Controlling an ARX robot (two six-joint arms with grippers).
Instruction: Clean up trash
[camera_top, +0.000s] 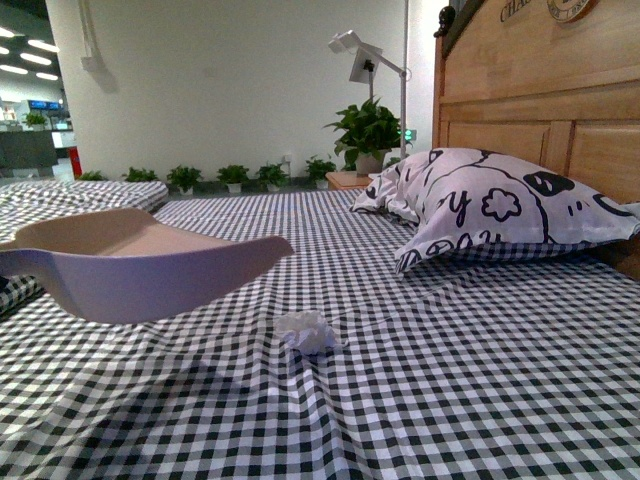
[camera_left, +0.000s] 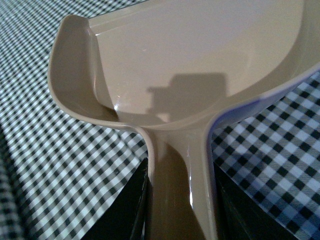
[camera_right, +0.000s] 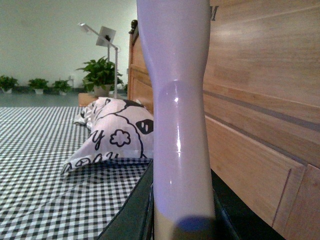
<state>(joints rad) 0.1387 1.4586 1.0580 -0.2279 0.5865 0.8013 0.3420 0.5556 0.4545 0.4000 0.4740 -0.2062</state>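
- Nothing is cleaned up yet — the ball of paper (camera_top: 308, 332) lies loose on the checked bedcover (camera_top: 480, 380), in the open, well apart from the pillow (camera_top: 500, 200) by the headboard (camera_top: 540, 90).
- The dustpan (camera_top: 140, 265) is empty; the left wrist view shows only a bare tray with a shadow on it.
- What is left, as I judge it: bring the pan's lip down to the cover beside the paper, get the paper into it, then carry it off. No bin shows in any view.
- The left claw (camera_left: 180, 205) is clamped on the dustpan's handle, a dark finger pressed against each side.
- The right claw (camera_right: 182, 210) is closed on a pale handle (camera_right: 177, 100) that stands upright. What is on its far end is out of view, so I cannot say what tool it is.
- The pan hangs clear of the cover, with its shadow beneath it. In the front view the paper sits just to the right of the pan's right-hand corner and lower in the picture, not touching it.
- The left claw itself is at the pan's far end, so the whole tray lies between it and the paper.
- The paper does not show in the right wrist view and the right claw is not in the front view — how they lie to each other I cannot tell.
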